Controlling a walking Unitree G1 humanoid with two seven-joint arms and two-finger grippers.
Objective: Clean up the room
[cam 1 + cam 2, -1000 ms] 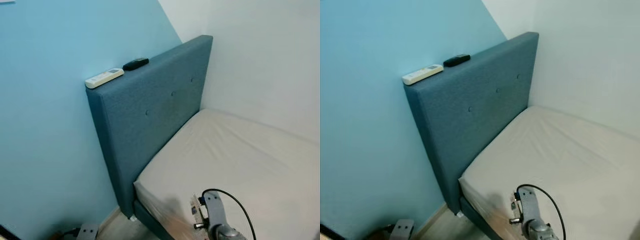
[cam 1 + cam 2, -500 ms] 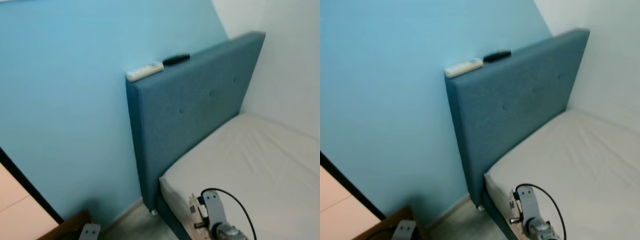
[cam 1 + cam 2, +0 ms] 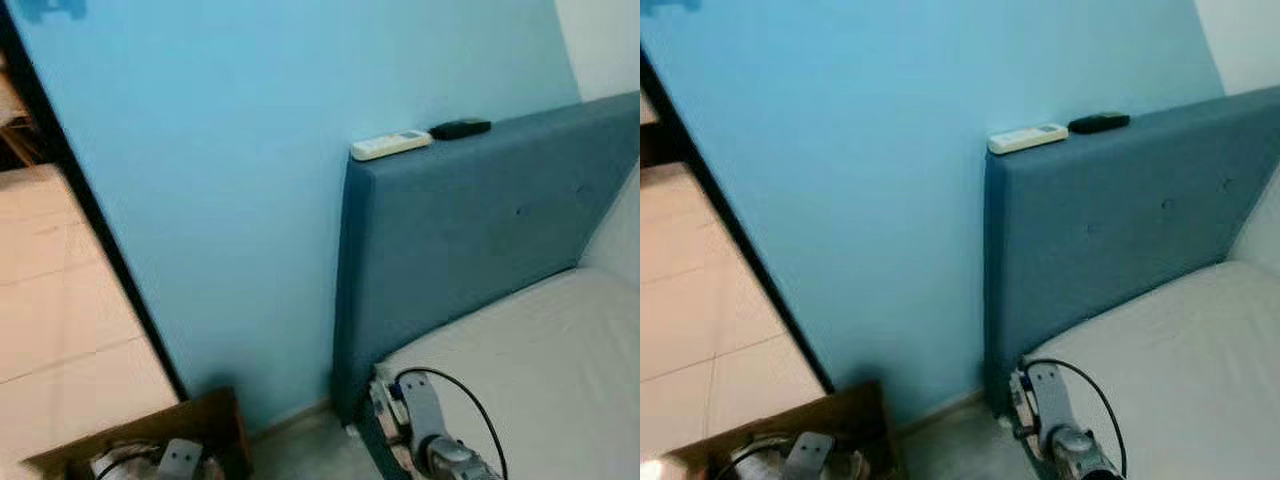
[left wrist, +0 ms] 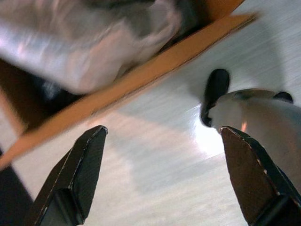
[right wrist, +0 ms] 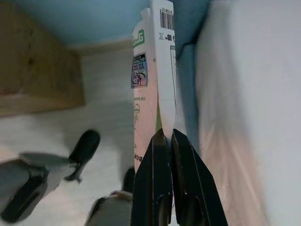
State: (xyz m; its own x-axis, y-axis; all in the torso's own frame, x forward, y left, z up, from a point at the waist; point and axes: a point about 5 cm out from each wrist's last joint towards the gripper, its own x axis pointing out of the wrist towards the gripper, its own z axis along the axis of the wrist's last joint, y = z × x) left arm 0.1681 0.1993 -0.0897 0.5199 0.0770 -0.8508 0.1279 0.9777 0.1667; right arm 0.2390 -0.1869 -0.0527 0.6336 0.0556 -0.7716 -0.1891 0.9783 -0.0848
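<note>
Pinching a barcoded white carton [image 5: 149, 84], right hand [image 5: 165, 141].

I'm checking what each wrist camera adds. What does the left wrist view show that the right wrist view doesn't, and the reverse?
The left wrist view has the left hand open above the floor, with crumpled plastic lying in the cardboard box. The right wrist view has the right hand shut on a flattened white carton, with the mattress beside it. Both views take in the pale floor and the box.
</note>
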